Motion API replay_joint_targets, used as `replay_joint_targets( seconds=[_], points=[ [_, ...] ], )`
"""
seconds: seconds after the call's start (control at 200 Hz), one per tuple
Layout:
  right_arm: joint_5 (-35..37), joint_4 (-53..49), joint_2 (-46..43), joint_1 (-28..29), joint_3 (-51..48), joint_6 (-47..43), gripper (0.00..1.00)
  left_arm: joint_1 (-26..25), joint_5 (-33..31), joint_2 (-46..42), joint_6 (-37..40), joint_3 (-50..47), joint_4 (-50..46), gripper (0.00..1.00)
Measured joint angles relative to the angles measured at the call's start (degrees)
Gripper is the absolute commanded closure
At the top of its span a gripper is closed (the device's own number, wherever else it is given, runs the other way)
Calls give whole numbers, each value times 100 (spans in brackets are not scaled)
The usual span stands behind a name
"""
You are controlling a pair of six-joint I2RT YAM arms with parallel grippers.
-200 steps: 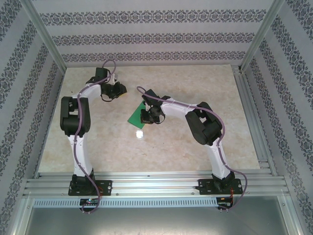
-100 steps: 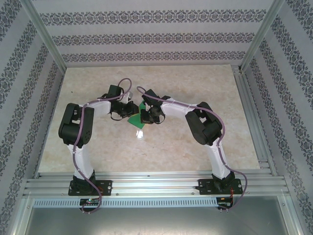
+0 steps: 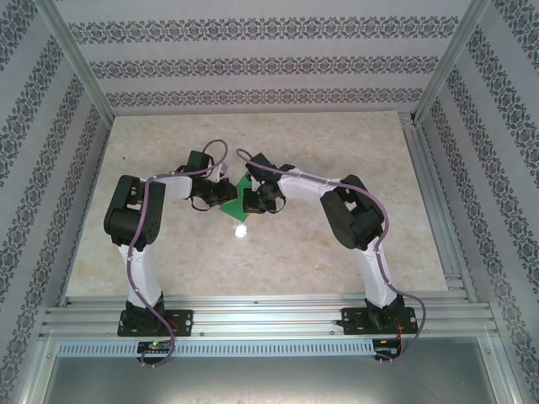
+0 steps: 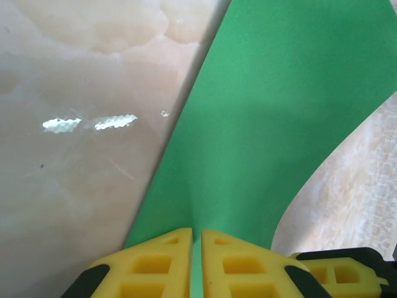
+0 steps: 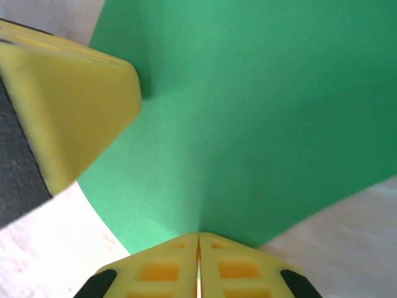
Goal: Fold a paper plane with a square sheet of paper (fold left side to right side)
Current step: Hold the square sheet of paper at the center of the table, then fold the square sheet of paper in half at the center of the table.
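1. Bottom of the left wrist view: our left gripper (image 4: 196, 264) is pinched tight on the near edge of the square sheet of paper (image 4: 279, 124).
2. Bottom of the right wrist view: our right gripper (image 5: 198, 264) is clamped on the same sheet, with the other gripper's yellow finger close at upper left.
3. Beyond the fingers the green bows up off the pale table (image 4: 74, 174); from above it sits mid-frame between both grippers.
4. We see no crease, so we judge the left-to-right fold brought over but not yet pressed flat, with every dart fold ahead.
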Motion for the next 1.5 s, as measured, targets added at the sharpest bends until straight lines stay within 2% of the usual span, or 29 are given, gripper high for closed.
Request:
replay_joint_targets(
  seconds=[0.155,0.305,0.495,0.754,1.024,1.499],
  points=[
    [-264,83,-289,-457,-61,52,93,0,0,-42,2,-105,162,86],
    [-380,435,-232,-758,378,323,95,-2,-13,-59,2,-153,238,86],
    [-411,1102,282,-667,1029,883,95,-2,-24,-66,2,-164,249,86],
    [-282,1174,1139,-525,1738,1272,95,-4,-39,-66,2,-164,247,86],
    [203,713,1628,-411,2623,1036,95,-9,-55,-70,2,-164,247,86],
    [750,131,1847,-188,2957,544,95,-9,-61,-70,4,-164,247,86]
  ],
)
